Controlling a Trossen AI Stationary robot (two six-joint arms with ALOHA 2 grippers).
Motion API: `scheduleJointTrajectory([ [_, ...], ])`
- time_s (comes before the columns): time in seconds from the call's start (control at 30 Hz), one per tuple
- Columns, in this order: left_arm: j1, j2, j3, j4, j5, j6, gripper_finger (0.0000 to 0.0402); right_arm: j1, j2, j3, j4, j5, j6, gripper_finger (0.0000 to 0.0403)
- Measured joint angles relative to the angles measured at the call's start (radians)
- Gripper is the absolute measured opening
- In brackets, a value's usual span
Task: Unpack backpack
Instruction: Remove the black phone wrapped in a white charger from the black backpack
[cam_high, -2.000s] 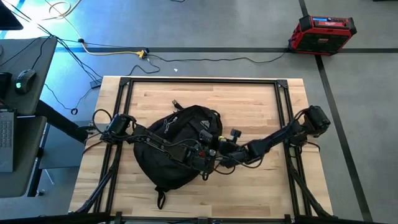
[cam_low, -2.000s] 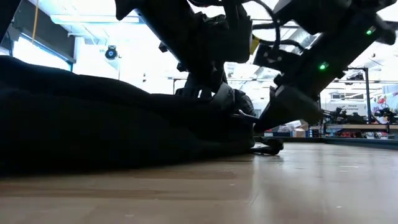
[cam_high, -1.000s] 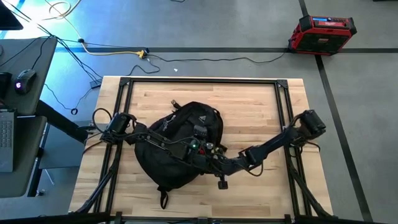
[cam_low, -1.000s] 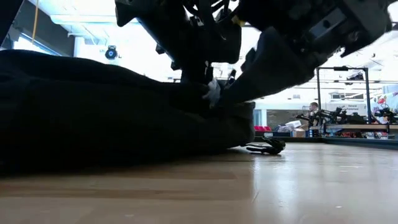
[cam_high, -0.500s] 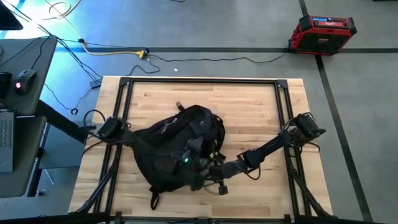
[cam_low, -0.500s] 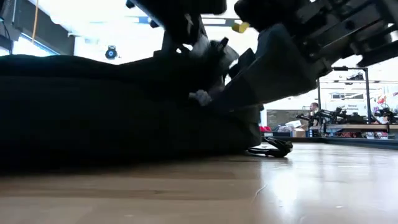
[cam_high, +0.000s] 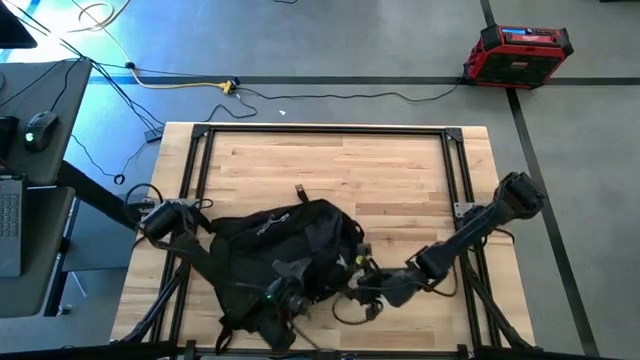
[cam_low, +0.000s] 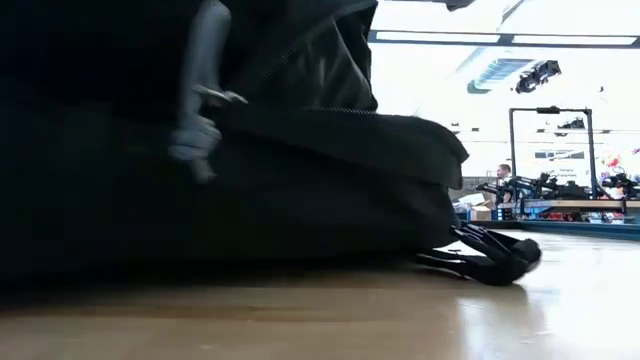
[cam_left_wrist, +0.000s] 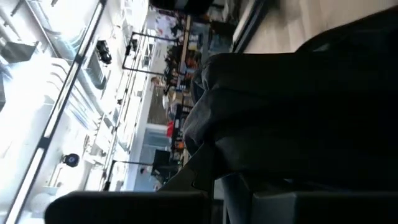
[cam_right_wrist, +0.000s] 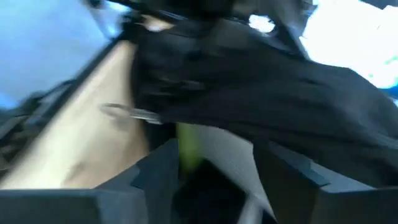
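The black backpack (cam_high: 290, 235) lies on the table toward its near edge and fills the left of the low view (cam_low: 230, 190). A grey zipper pull (cam_low: 200, 100) hangs on it. My left gripper (cam_high: 292, 298) is at the backpack's near side, shut on its fabric (cam_left_wrist: 292, 124). My right gripper (cam_high: 358, 282) is at the backpack's right side, open (cam_right_wrist: 217, 180). Its fingers stand on either side of a pale pouch with yellow-green trim (cam_right_wrist: 186, 146) under the backpack's black fabric (cam_right_wrist: 280, 93). My left gripper is shut on black fabric at the backpack's near side (cam_left_wrist: 236, 168), coming in level from the table's left. The gripper itself hides the exact spot. The backpack rests on the table. Whether my right gripper touches the pale pouch (cam_right_wrist: 230, 162), I cannot tell.
A black strap loop (cam_high: 350, 310) trails on the wood by the near edge, also seen at the right of the backpack (cam_low: 490, 258). The black frame rails (cam_high: 460, 180) run along the table's sides. The far third of the table (cam_high: 340, 160) is bare wood.
My left gripper has swung toward the table's near edge and dragged the backpack with it. The backpack has slid nearer and a little left, and now looms close in the low view. My right gripper has followed toward the near edge and risen out of the low view.
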Motion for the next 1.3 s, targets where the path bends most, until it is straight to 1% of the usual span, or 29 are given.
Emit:
scheduleJointTrajectory([
  [0.03,-0.014,0.000,0.000,-0.008,-0.009,-0.019,0.0000,-0.019,0.004,0.004,-0.018,-0.023,0.001,0.0216],
  [0.13,-0.053,0.000,0.000,-0.040,-0.034,-0.068,0.0000,-0.089,0.035,0.015,-0.040,-0.193,0.013,0.0239],
  [0.2,-0.075,0.000,0.000,-0.059,-0.034,-0.114,0.0000,-0.134,0.048,0.021,-0.063,-0.282,0.027,0.0252],
  [0.37,-0.113,0.000,0.000,-0.135,-0.032,-0.245,0.0000,-0.225,0.085,0.021,-0.083,-0.404,0.020,0.0276],
  [0.53,-0.118,0.000,0.000,-0.177,-0.026,-0.292,0.0000,-0.262,0.153,0.021,-0.051,-0.575,0.008,0.0282],
  [0.6,-0.117,0.000,0.000,-0.177,-0.016,-0.292,0.0000,-0.268,0.187,0.021,-0.006,-0.605,-0.004,0.0283],
  [0.67,-0.115,0.000,0.000,-0.178,-0.013,-0.292,0.0000,-0.269,0.218,0.030,0.024,-0.614,-0.036,0.0283],
  [0.83,-0.113,0.000,0.000,-0.197,-0.013,-0.292,0.0000,-0.268,0.310,0.142,0.002,-0.641,-0.125,0.0283],
  [1.0,-0.113,0.000,0.000,-0.211,-0.011,-0.292,0.0000,-0.278,0.401,0.298,-0.153,-0.655,-0.232,0.0283],
  [1.1,-0.113,0.000,0.000,-0.213,-0.009,-0.292,0.0000,-0.299,0.439,0.382,-0.260,-0.670,-0.269,0.0283],
  [1.2,-0.111,0.000,0.000,-0.215,-0.009,-0.292,0.0000,-0.326,0.465,0.445,-0.360,-0.724,-0.279,0.0283],
  [1.3,-0.111,0.000,0.000,-0.216,-0.005,-0.294,0.0000,-0.342,0.487,0.476,-0.432,-0.773,-0.282,0.0283],
])
